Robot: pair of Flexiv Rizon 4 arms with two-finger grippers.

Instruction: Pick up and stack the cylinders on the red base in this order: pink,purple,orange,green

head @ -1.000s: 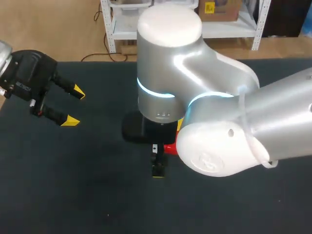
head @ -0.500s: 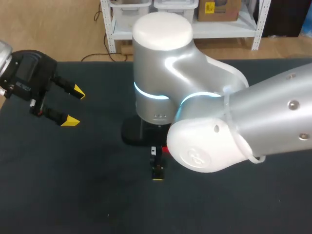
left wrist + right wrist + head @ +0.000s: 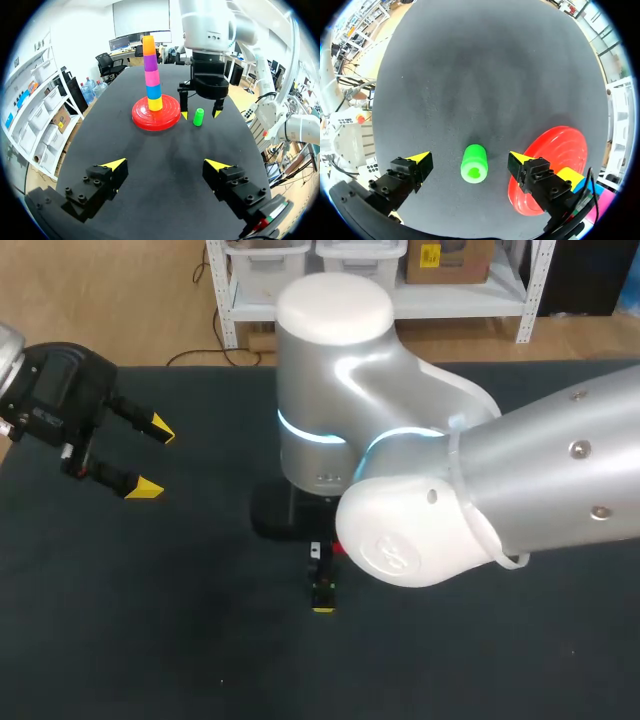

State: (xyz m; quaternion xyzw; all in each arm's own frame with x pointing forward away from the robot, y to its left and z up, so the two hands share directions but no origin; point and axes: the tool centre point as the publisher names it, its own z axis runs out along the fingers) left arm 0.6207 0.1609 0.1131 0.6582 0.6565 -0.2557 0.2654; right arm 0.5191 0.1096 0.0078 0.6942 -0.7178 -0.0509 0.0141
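Black table (image 3: 200,640), nothing loose on it but the last piece. Right gripper (image 3: 470,160) hangs near table centre in the head view, a touch toward 6 o'clock. Its fingers are spread wide and straddle the green cylinder (image 3: 474,163), with a gap on both sides and no contact yet. The spread looks like pre-grasp alignment: tips level with the piece, ready to close.

Green stands upright on the table just beside the base (image 3: 156,117), not on it. The stack (image 3: 150,70) on the base reads yellow, blue, pink, purple, orange from the bottom, so I judge green is the only one left.

Left gripper (image 3: 152,458) is parked at 9–10 o'clock of the table with fingers apart and empty, well clear of the right arm's work.

Versus 1 s ago: the right arm's elbow has swung toward 9 o'clock and now hides nearly all of the red sliver. Its visible yellow tip has crept slightly toward 6 o'clock. Left arm unchanged.
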